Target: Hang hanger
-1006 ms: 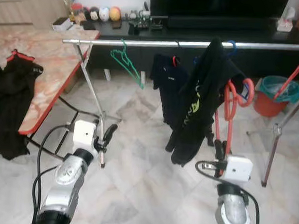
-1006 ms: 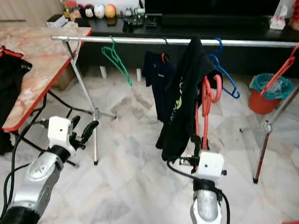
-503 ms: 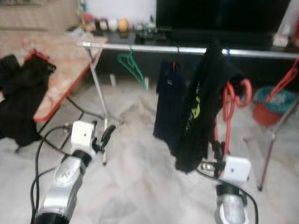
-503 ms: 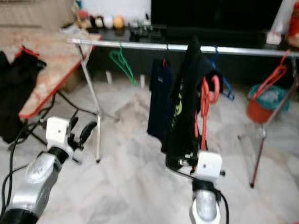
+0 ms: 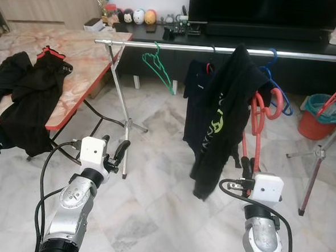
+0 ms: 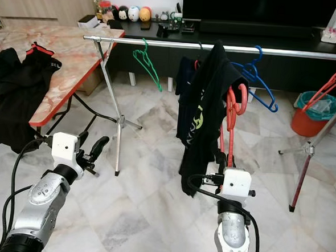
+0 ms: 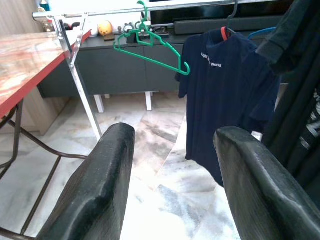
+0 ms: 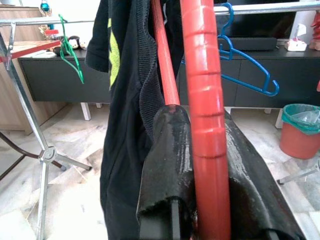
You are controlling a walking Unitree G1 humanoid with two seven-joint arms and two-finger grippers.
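A marble floor (image 5: 151, 216) carries a red-edged desk (image 5: 75, 57) at the robot's left, with dark clothes (image 5: 27, 100) draped over its edge. A steel rail (image 5: 309, 56) on a stand (image 5: 118, 111) runs across the room. On it hang a green hanger (image 5: 159, 68), a navy shirt (image 5: 194, 110) and a blue hanger (image 5: 276, 81). A black shirt (image 5: 222, 123) is draped over a red hanger (image 5: 260, 117), held up just below the rail, its hook not over it. The right gripper (image 8: 200, 165) has its fingers (image 8: 165, 150) clenched on the red hanger's stem. The left gripper (image 7: 175, 165) hovers beside the stand, fingers (image 7: 95, 190) spread and released. An orange bucket (image 5: 324, 115) stands at far right.
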